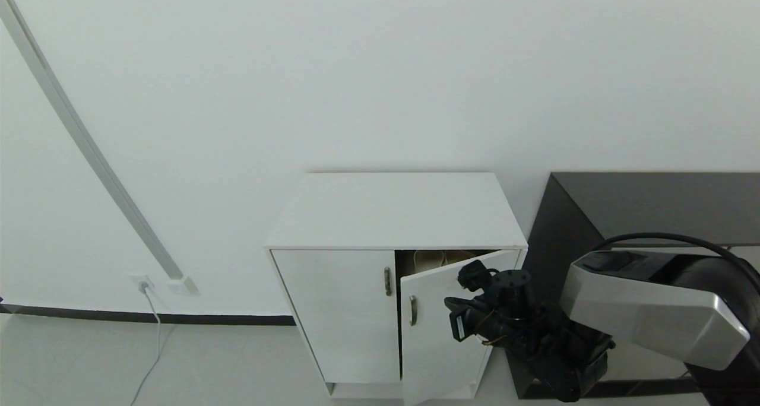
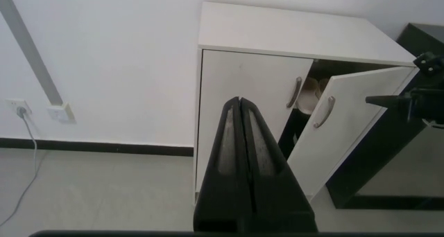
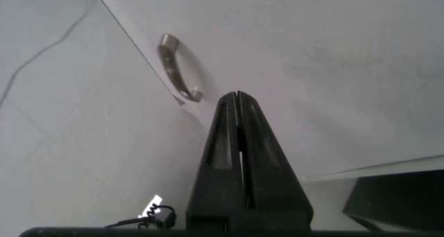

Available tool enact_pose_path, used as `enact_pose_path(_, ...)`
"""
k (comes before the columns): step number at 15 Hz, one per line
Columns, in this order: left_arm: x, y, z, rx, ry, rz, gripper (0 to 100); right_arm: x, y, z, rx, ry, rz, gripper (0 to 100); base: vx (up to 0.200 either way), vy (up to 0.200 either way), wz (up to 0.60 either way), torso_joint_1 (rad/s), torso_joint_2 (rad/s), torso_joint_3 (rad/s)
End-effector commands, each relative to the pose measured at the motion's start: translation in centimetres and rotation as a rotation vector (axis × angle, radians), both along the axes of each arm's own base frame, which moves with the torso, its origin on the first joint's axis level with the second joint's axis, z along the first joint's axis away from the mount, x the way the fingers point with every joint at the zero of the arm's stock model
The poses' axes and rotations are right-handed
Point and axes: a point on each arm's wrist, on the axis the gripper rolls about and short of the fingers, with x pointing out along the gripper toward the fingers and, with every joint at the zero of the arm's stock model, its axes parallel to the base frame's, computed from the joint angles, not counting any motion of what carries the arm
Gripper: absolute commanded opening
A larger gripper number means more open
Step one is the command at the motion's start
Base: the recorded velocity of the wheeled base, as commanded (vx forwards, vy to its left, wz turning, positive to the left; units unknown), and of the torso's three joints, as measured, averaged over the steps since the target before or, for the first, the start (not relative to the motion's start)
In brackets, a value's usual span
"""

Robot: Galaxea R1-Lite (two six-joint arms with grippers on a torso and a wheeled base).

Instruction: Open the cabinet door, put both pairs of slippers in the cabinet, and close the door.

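1. The white two-door wooden cabinet is standing with its right door partly open. Beige slippers are lying on the upper shelf inside, so loading is seemingly done and closing is remaining.
2. The right claw is hovering clenched and empty at the door's outer face, near the curved metal handle. The left claw is hanging clenched and empty, well apart from the cabinet.
3. The cabinet is sitting on a pale grey floor against a white wall, just beside a dark grey unit.

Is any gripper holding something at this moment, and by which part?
Nothing is held. The left gripper is shut and empty, away from the cabinet. The right gripper is shut beside the open door, not on its handle.
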Motion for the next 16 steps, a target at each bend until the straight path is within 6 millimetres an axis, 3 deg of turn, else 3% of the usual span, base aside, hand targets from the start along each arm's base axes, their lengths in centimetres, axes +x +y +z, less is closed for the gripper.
enact_pose_path(1, 0.0, 0.0, 0.0, 0.000, 0.000, 0.001, 0, 0.7, 0.4, -0.3, -0.006, -0.002, -0.016, 0, 0.000, 0.000, 0.00, 0.000, 0.00, 0.000)
enact_pose_path(16, 0.0, 0.0, 0.0, 0.000, 0.000, 0.001, 0, 4.6, -0.1, -0.1, -0.019, -0.040, -0.155, 0, 0.000, 0.000, 0.00, 0.000, 0.00, 0.000)
